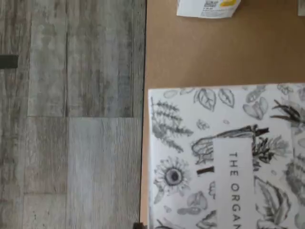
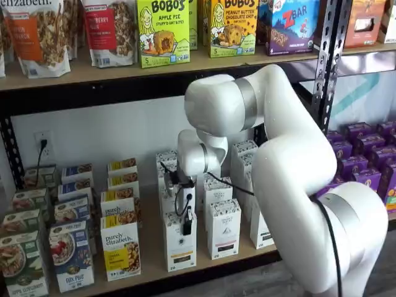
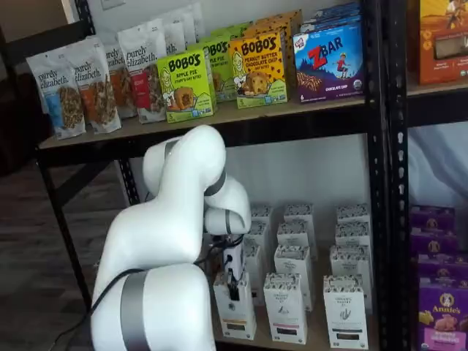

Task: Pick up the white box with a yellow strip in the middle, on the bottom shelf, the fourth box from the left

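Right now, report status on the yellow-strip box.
Hand low at bottom shelf, grip unclear, in front of a white box. Yellow-strip box on the shelf right under the hand. Fingers at its top front.

I see a white box top (image 1: 228, 157) in the wrist view, covered in black line drawings of leaves, flowers and herbs, with a plain white label carrying dark letters. It sits on a tan shelf board (image 1: 200, 52); the floor (image 1: 71, 114) beside it is grey, streaked wood-grain planks.

At upper centre of a shelf view, I read the Bobo's apple pie box (image 2: 163, 31) as lime green with yellow, and the Z Bar box (image 2: 291, 26) as purple and blue. Low in that frame, the Purely Elizabeth box (image 2: 120, 247) is white with a yellow panel. The arm (image 2: 291, 161) is glossy white with grey bands.
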### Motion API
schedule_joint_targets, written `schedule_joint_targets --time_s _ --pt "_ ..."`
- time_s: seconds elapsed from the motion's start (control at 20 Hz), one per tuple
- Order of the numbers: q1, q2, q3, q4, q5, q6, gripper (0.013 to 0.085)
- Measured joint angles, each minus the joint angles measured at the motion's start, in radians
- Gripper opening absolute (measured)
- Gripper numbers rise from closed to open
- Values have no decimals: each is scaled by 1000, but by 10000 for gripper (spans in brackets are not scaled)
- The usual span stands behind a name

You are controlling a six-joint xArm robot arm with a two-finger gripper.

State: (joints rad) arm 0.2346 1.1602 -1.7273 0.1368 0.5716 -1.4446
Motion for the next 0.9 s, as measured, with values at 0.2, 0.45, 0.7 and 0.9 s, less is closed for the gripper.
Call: schedule_joint_targets --time_s 0.2,0.45,0.7,0.9 --pt "0 3 -8 -2 9 2 730" --pt "-1 4 -14 -6 15 5 570" --pt "2 -2 -5 -23 12 22 570" --pt "3 -12 7 -20 13 20 570"
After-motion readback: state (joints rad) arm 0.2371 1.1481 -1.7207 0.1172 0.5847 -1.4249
